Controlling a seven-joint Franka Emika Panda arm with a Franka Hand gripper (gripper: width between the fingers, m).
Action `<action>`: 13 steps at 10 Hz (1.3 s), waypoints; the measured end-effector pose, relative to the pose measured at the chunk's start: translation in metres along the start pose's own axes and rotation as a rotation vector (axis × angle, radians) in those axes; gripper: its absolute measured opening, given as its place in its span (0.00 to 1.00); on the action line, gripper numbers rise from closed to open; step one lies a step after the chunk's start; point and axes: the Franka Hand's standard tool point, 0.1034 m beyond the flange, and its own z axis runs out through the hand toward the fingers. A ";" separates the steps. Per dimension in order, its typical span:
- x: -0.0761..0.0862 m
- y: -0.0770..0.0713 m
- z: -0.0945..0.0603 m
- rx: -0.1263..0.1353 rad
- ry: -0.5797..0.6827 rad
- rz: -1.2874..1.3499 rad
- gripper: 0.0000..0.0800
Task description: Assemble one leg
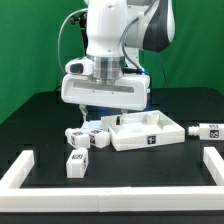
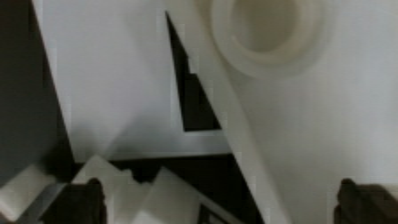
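Note:
In the exterior view my gripper (image 1: 101, 116) hangs low over the black table, over the left edge of the large white square panel (image 1: 150, 131). Two white tagged legs (image 1: 87, 136) lie under and in front of it. A third leg (image 1: 76, 160) lies nearer the front, and another leg (image 1: 207, 130) lies far to the exterior view's right. In the wrist view the gripper (image 2: 222, 205) is open, with dark fingertips (image 2: 82, 202) wide apart. White surfaces fill the view, and one carries a round hole (image 2: 267, 32). I cannot tell which white piece lies between the fingers.
A white U-shaped border (image 1: 20, 172) runs along the table's front and sides, and its other arm (image 1: 214, 162) shows on the exterior view's right. A green backdrop stands behind.

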 end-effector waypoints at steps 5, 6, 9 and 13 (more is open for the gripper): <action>-0.009 -0.010 0.012 -0.014 -0.028 0.003 0.81; -0.009 -0.009 0.012 -0.014 -0.028 0.005 0.81; -0.009 -0.009 0.012 -0.014 -0.028 0.005 0.49; -0.007 -0.001 0.009 -0.012 -0.022 -0.020 0.10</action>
